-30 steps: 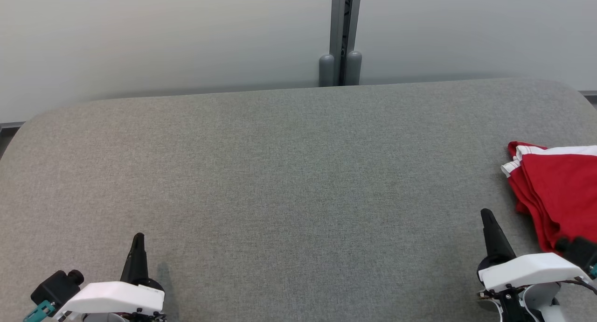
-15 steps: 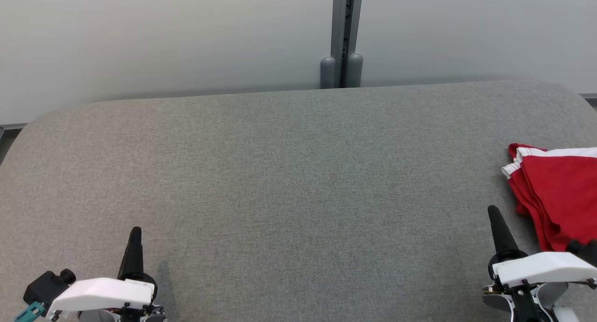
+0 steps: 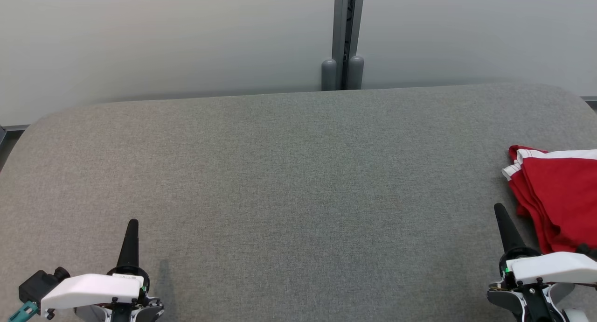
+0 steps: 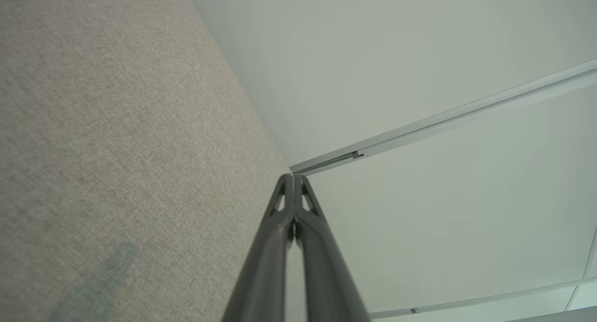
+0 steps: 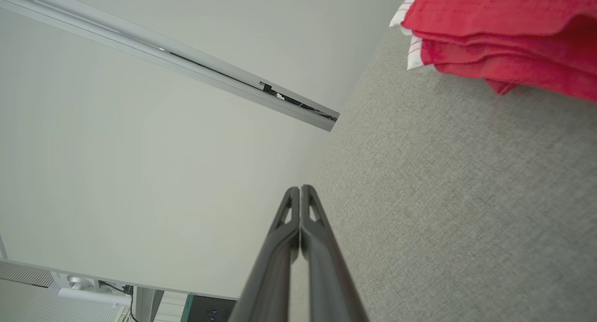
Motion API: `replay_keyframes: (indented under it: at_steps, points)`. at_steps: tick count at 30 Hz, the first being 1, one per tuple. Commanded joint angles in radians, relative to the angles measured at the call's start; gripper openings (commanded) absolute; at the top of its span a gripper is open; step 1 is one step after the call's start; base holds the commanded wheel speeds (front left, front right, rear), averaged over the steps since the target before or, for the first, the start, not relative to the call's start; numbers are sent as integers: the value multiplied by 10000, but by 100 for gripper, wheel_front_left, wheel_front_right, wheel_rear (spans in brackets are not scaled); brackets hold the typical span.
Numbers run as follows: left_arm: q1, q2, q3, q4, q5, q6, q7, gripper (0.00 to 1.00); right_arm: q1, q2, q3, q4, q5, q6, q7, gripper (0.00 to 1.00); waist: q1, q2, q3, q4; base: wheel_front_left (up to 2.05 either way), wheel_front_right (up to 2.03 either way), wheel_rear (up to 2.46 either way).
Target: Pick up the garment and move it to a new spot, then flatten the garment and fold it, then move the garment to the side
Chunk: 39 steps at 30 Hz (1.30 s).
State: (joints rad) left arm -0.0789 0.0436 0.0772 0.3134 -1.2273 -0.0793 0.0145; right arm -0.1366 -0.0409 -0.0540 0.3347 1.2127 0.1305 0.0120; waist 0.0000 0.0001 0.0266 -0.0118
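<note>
The garment [image 3: 559, 191] is red with white trim, folded in layers at the right edge of the grey fabric table [image 3: 298, 182]. The right wrist view shows the garment [image 5: 503, 37] as stacked red layers at the top right. My right gripper [image 3: 500, 209] is shut and empty, a short way to the left of the garment and nearer the front, not touching it; its fingers [image 5: 301, 191] are pressed together. My left gripper [image 3: 133, 224] is shut and empty at the front left, far from the garment, with its closed tip [image 4: 294, 177] over the table.
A pale wall runs behind the table, with a grey vertical post [image 3: 345, 37] at the back centre. The table's rounded corners lie at the back left and back right. Bare grey fabric stretches between the two grippers.
The head view has shifted slightly downward. Both grippers have risen slightly. The garment has stayed in place.
</note>
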Motion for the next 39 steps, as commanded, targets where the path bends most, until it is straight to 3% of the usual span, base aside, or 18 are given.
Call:
replay_keyframes:
  at_steps: [1,39]
  points:
    - [-245,60,51,-125,-148,-98,38,0,10,-95,-43,-143,201,4,75,0,0,-1,-2,2,0,0,0]
    - [-360,87,335,-612,-3195,-469,844,0,268,-129,-531,-813,3336,4,888,0,0,-1,-184,92,0,0,0]
